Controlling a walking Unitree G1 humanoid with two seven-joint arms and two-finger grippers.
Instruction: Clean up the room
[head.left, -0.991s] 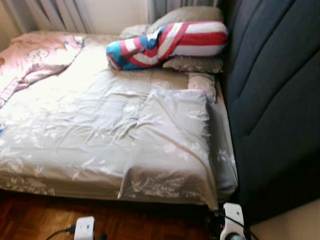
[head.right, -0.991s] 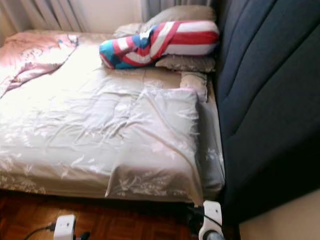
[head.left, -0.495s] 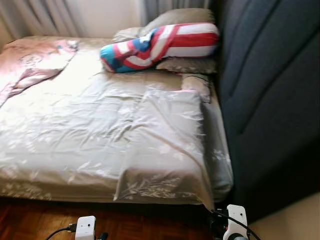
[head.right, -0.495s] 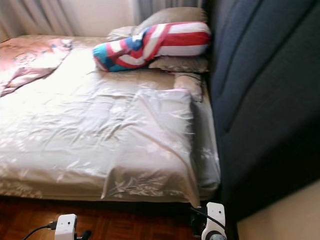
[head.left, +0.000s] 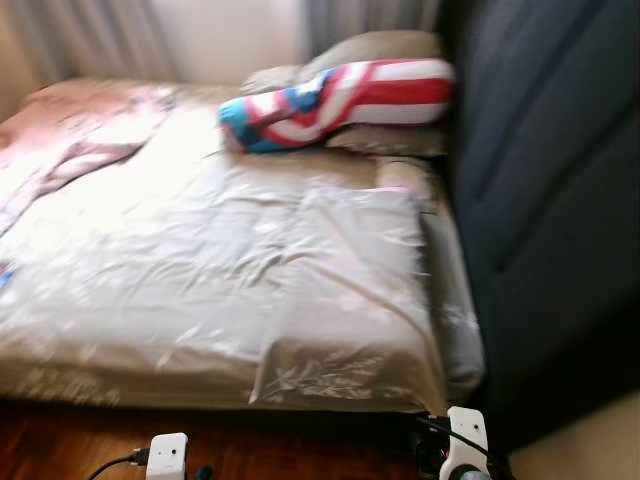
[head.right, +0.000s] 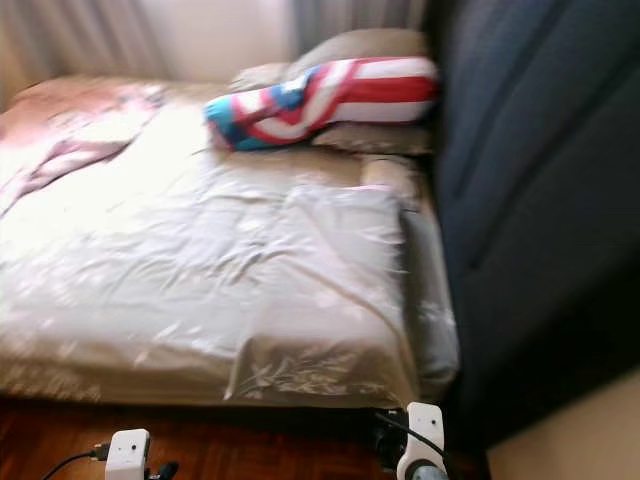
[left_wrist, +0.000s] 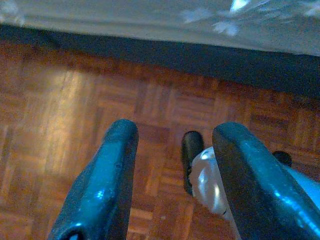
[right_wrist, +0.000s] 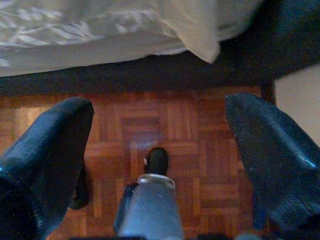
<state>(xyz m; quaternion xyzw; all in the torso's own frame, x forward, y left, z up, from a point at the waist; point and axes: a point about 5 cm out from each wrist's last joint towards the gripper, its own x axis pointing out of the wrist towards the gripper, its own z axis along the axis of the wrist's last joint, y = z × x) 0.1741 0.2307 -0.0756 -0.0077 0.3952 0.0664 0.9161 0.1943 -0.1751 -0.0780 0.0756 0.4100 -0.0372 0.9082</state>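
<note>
Left eye view blurred, bed (head.left: 200, 290) shifted rightward, pillow (head.left: 340, 100) too

Setting: home bedroom. Bed (head.left: 200, 300) under beige leaf-print cover (head.left: 340, 300), rumpled. Stacked pillows (head.left: 385, 50) at head; red, white and blue striped bolster (head.left: 340, 95) lying across them. Pink blanket (head.left: 80, 130) at far side. Dark padded headboard (head.left: 540, 200) beside bed. Pale curtains (head.left: 90, 35) behind. Wood parquet floor (left_wrist: 60, 120) below bed edge.
</note>
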